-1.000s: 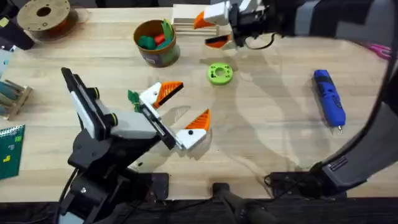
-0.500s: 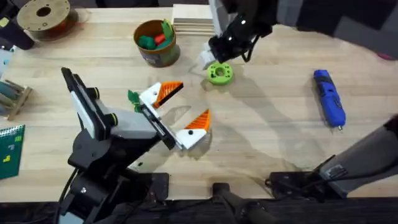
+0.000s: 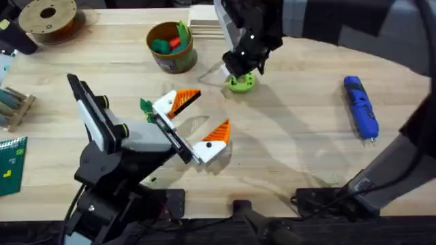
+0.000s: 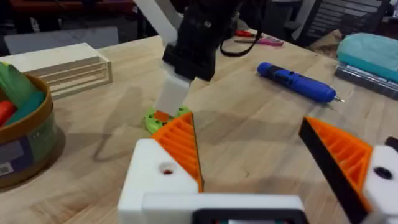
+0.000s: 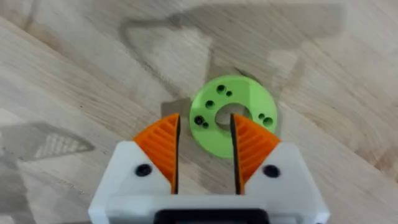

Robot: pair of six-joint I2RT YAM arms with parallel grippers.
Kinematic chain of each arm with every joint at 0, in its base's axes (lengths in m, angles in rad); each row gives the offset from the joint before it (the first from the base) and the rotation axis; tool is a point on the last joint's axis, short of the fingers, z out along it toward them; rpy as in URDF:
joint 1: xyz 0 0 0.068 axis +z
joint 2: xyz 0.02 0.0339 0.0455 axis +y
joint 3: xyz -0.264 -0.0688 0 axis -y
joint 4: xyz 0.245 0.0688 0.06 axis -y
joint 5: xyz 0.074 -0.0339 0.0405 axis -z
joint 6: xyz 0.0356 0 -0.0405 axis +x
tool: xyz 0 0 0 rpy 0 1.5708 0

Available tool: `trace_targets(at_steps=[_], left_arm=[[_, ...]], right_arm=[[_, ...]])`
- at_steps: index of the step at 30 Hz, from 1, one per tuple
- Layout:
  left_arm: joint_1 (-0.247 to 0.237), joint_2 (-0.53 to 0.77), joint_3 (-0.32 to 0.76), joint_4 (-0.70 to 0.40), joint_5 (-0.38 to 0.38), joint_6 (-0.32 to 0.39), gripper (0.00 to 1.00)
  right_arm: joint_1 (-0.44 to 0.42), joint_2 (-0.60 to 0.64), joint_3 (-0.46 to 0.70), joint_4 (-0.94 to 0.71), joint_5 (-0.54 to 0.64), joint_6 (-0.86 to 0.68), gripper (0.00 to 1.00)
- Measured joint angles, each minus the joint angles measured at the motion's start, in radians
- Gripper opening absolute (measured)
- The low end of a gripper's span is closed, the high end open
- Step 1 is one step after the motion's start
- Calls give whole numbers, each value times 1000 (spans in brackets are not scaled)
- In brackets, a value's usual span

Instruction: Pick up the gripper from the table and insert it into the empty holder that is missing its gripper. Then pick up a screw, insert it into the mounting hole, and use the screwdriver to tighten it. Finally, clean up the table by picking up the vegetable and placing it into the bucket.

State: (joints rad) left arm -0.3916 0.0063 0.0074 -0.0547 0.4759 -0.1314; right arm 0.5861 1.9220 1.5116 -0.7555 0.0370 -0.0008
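Note:
My right gripper [image 5: 204, 124] hangs just above a green ring-shaped disc [image 5: 249, 99], its orange pads a narrow gap apart and nothing between them. From overhead the disc [image 3: 240, 84] lies at the table's [image 3: 293, 150] back middle, under the right gripper [image 3: 236, 73]. My left gripper [image 3: 212, 109] rests open near the table's middle. Just left of it lies the dark green vegetable [image 3: 145, 106]. The bucket [image 3: 170, 49] stands behind, and the blue screwdriver [image 3: 361, 109] lies at the right. The loose gripper, the holder and any screw are out of view.
A brown filament spool [image 3: 49, 17] sits at the back left. A pale wooden box [image 3: 204, 19] stands behind the disc. A small wooden rack [image 3: 13, 105] and a green spiral notebook [image 3: 10, 163] lie along the left edge.
My right arm has swung forward and left from beside the wooden box, coming down over the green disc. The left arm has not moved.

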Motion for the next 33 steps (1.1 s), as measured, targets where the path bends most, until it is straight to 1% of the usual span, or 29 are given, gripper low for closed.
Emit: trace_targets(at_steps=[8,11,16,18,26,29,33], left_arm=[[0,0,0,0,0,0,987],[0,0,0,0,0,0,987],[0,0,0,0,0,0,987],[0,0,0,0,0,0,987],[0,0,0,0,0,0,987],[0,0,0,0,0,0,987],[0,0,0,0,0,0,987]], right_arm=[[8,29,0,4,0,0,430],[10,33,0,5,0,0,351],[12,66,0,6,0,0,318],[12,76,0,6,6,0,287],[12,69,0,7,11,0,94],[11,69,1,7,22,0,76],[11,70,1,7,23,-1,81]])
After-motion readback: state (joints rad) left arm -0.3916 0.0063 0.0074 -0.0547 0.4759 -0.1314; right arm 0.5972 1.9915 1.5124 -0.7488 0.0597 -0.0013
